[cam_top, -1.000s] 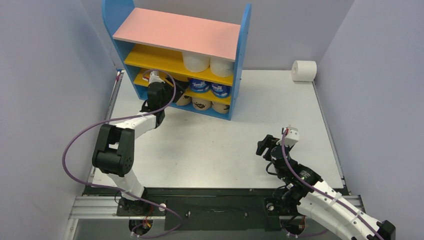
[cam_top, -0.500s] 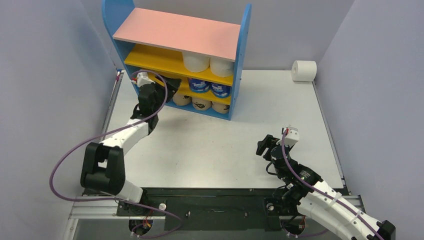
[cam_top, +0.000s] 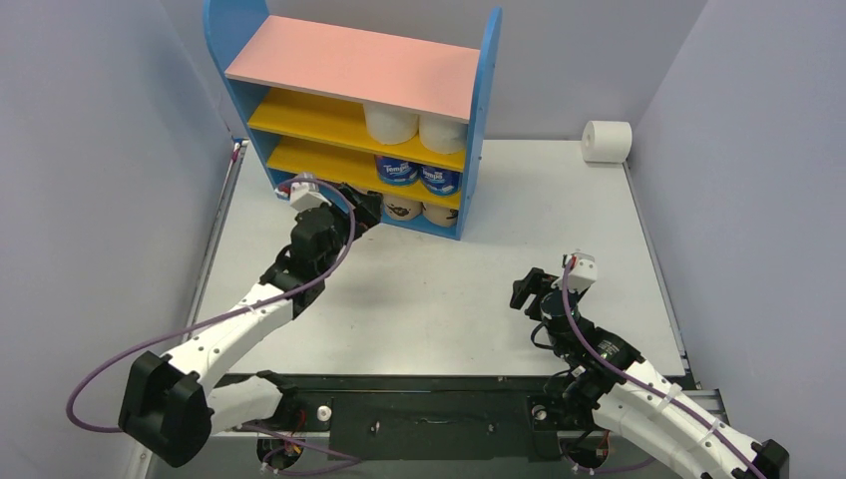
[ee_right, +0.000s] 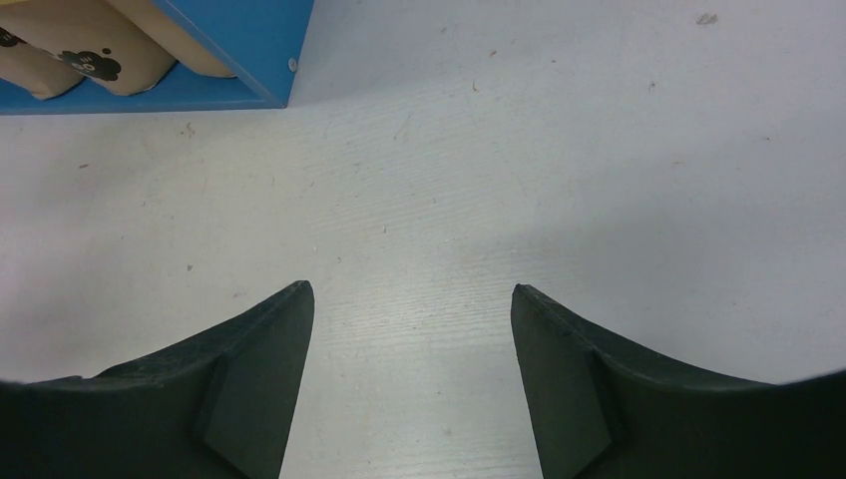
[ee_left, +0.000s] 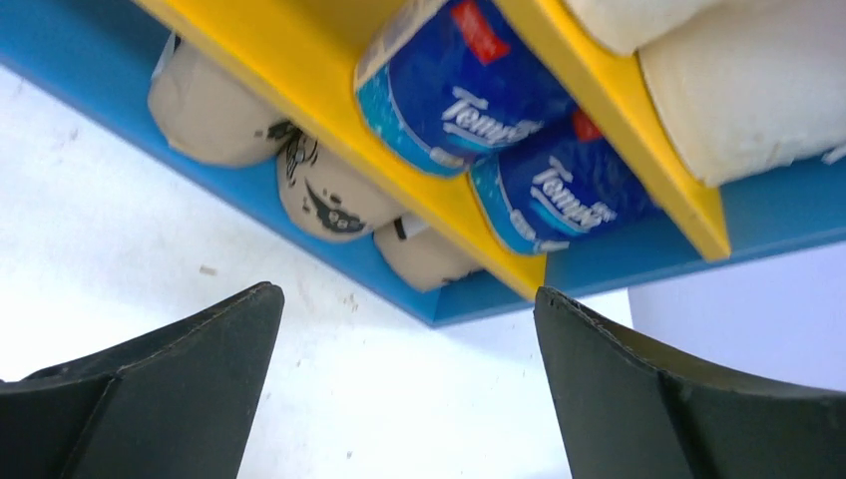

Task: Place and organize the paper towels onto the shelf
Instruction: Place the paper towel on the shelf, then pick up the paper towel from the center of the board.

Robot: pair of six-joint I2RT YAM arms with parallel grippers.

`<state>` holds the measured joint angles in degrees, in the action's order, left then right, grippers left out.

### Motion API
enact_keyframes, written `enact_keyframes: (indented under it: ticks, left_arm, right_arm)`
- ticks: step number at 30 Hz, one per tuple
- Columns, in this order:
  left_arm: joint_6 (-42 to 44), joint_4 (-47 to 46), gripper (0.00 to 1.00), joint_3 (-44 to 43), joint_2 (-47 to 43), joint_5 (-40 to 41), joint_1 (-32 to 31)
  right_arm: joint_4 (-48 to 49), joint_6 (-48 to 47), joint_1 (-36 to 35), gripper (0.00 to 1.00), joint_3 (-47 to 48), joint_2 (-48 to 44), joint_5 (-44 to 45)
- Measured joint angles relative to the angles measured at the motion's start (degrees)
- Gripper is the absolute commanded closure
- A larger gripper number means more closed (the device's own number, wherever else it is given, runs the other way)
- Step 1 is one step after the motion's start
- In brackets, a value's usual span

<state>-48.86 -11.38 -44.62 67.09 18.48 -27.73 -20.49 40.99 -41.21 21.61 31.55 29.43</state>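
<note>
– Pale table (cam_top: 429, 289) between grey walls (cam_top: 90, 150): what is nearest?
– Right gripper (ee_right: 411, 299), over the table, jaws apart, holding nothing. Farther in, left gripper (ee_left: 404, 299), jaws wide, empty, just before the shelf (cam_top: 349, 60).
– What does it hold?
– Tan printed rolls (cam_top: 403, 209) on the blue base, blue-wrapped rolls (cam_top: 399, 172) above them, white rolls (cam_top: 391, 122) on the upper yellow board. One lone white roll (cam_top: 607, 141) lies at the table's far right corner.

The shelf (cam_top: 349, 60) has blue sides, a pink top and yellow boards. The white rolls (cam_top: 390, 123) are plain, the blue rolls (ee_left: 449, 95) bear white lettering, and the tan rolls (ee_left: 329, 200) black cartoon prints.
</note>
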Motion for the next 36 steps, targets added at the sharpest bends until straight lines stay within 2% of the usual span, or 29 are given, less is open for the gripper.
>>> enact_keyframes:
  ticks: [4,12,17,22,25,31,36]
  left_arm:
    - [1.18,4.46,0.04,2.75,-4.37,3.65,-3.78]
    - [3.04,14.10,0.04,5.31,-11.82,8.57,-4.85]
    - [1.29,21.86,0.04,5.70,-12.68,10.84,-4.85]
    - [-1.16,27.36,0.04,5.79,-12.68,10.95,-4.85]
    - [-2.47,29.38,0.04,5.90,-12.68,10.38,-4.85]
    - [-5.35,32.98,0.04,6.03,-12.52,9.01,-4.85]
    - [-7.23,33.92,0.04,6.23,-11.65,6.08,-4.85]
  right_arm:
    - [0.28,0.00,0.00,0.31,0.00,0.00,0.00]
    - [0.28,0.22,0.00,0.30,0.15,1.22,0.28]
    - [0.31,0.94,0.00,0.30,2.27,5.84,1.90]
    - [-0.39,1.99,1.03,0.30,8.87,13.16,5.60]
    - [-0.79,2.34,5.51,0.31,15.41,17.70,5.95]
    - [0.72,4.96,21.94,0.32,24.65,23.80,2.86]
    - [3.85,7.89,35.01,0.32,31.32,32.74,-0.48]
